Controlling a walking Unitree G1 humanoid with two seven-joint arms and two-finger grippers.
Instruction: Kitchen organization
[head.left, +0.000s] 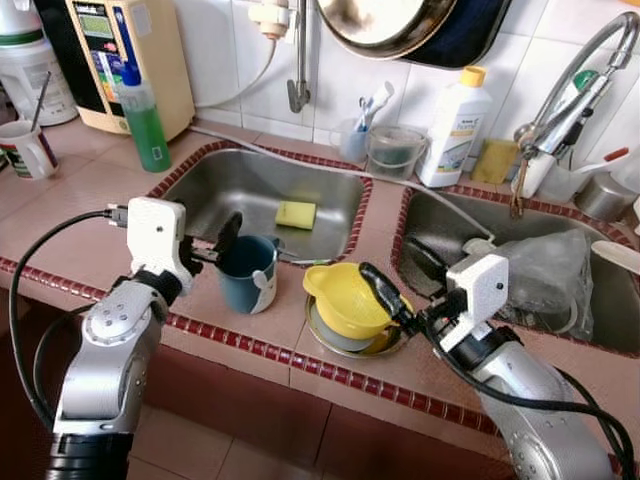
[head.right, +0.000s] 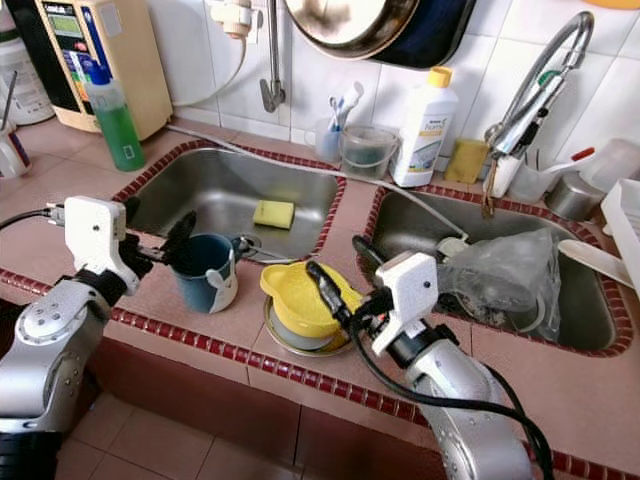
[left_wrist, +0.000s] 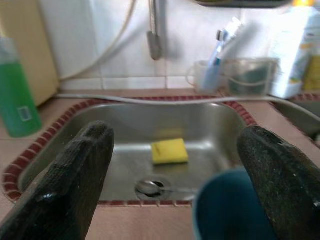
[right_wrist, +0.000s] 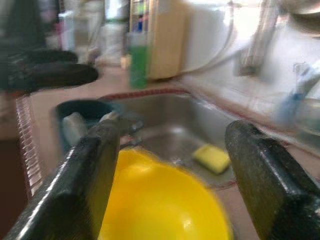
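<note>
A dark blue mug (head.left: 248, 272) stands on the tiled counter in front of the left sink (head.left: 200, 195). My left gripper (head.left: 215, 248) is open just left of the mug, one finger by its rim; in the left wrist view the mug (left_wrist: 235, 212) sits low between the fingers (left_wrist: 75, 185). To the mug's right, a yellow bowl (head.left: 345, 298) rests on a metal dish (head.left: 340, 343). My right gripper (head.left: 390, 258) is open at the bowl's right edge, one finger lying over the rim. The right wrist view has the yellow bowl (right_wrist: 160, 200) between the fingers (right_wrist: 85, 185).
A yellow sponge (head.left: 296, 214) lies in the left sink. The right sink (head.left: 440, 215) holds a plastic bag (head.left: 545, 270). A green bottle (head.left: 146, 120), a white bottle (head.left: 452, 128), a toothbrush cup (head.left: 352, 138) and a tap (head.left: 570, 90) stand along the back.
</note>
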